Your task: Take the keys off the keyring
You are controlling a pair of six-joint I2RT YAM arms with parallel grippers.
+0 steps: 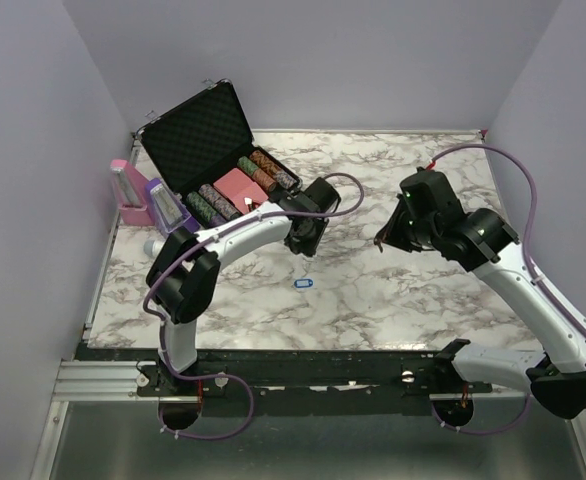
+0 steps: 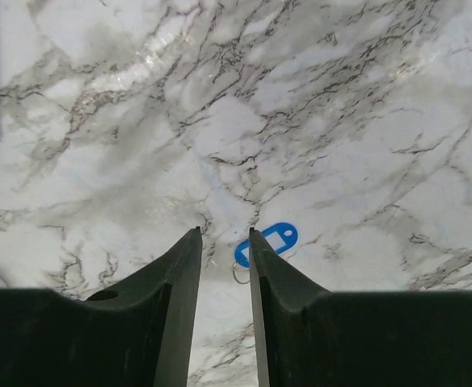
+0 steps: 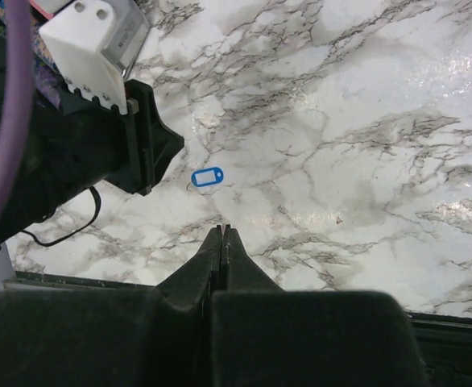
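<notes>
The keyring [image 1: 303,283] lies flat on the marble table, a blue oval tag [image 2: 268,242] with a thin metal ring [image 2: 241,274] at its end; no key shows on the ring. It also shows in the right wrist view [image 3: 207,177]. My left gripper [image 1: 303,245] hovers above it, narrowly open and empty [image 2: 224,231], its right finger just beside the tag. My right gripper [image 1: 380,241] is held above the table to the right, shut [image 3: 222,228], with a thin pale sliver between its tips that looks like a key edge-on.
An open black case [image 1: 195,135] with rows of poker chips [image 1: 258,170] and a pink box stands at the back left. Pink [image 1: 125,190] and purple [image 1: 165,205] items stand by the left edge. My left arm [image 3: 67,161] fills the left of the right wrist view.
</notes>
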